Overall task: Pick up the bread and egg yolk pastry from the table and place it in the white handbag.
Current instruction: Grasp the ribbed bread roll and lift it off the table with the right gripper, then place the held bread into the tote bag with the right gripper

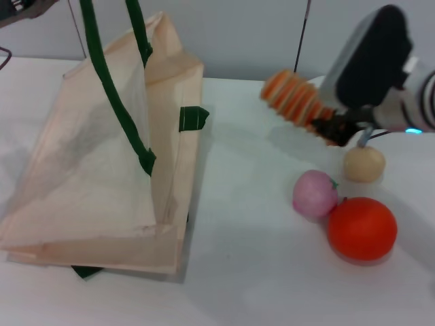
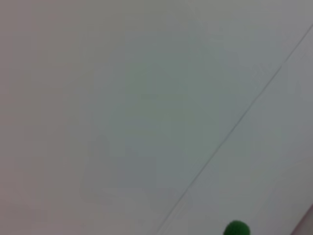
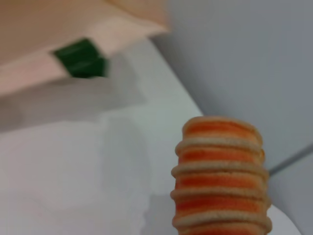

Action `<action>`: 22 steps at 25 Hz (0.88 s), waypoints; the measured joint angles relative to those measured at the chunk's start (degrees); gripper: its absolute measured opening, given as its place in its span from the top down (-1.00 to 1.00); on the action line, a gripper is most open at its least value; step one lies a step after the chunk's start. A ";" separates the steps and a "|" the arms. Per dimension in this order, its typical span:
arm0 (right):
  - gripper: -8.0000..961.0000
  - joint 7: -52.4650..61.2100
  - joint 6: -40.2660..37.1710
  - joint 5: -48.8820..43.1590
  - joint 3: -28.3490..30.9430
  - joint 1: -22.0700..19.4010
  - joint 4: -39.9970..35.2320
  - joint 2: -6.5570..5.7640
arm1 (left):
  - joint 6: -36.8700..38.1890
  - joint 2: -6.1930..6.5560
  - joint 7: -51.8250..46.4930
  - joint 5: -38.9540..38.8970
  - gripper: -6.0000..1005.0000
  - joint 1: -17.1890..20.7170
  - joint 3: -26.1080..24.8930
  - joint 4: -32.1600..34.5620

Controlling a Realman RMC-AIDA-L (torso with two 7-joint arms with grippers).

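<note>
Bread (image 1: 296,100) — clamped, lifted — in right gripper (image 1: 333,129).

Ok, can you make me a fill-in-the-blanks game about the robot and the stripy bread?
1. The right gripper holds the ____ in the air.
2. The egg yolk pastry sits on the ____.
3. The white handbag has ____ handles.
4. The pink ball touches the ____ ball.

Missing words: bread; table; green; red.
</note>
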 joint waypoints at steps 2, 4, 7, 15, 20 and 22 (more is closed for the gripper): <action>0.22 1.59 -0.05 -1.15 -3.08 0.34 -1.08 0.01 | 0.07 0.00 -0.14 0.79 0.68 -1.05 0.03 0.00; 0.22 2.74 -0.05 -2.15 -5.59 0.64 -2.15 0.03 | 0.12 0.00 -0.38 1.47 0.68 -1.96 0.03 -0.06; 0.24 3.91 0.05 -3.29 -8.85 1.00 -3.99 0.02 | 0.13 0.01 -0.53 2.53 0.68 -3.46 0.02 -0.28; 0.28 10.30 0.06 -8.85 -19.28 4.26 -7.38 0.02 | -0.11 -0.37 -1.39 3.54 0.67 -6.99 0.08 -0.36; 0.29 10.99 0.89 -9.76 -25.13 5.86 -10.04 0.09 | 0.09 -0.53 -1.91 4.79 0.67 -8.91 0.10 -0.40; 0.29 11.08 2.05 -10.46 -27.90 6.75 -10.68 0.13 | 0.15 -0.61 -1.98 5.54 0.67 -9.67 0.10 -0.45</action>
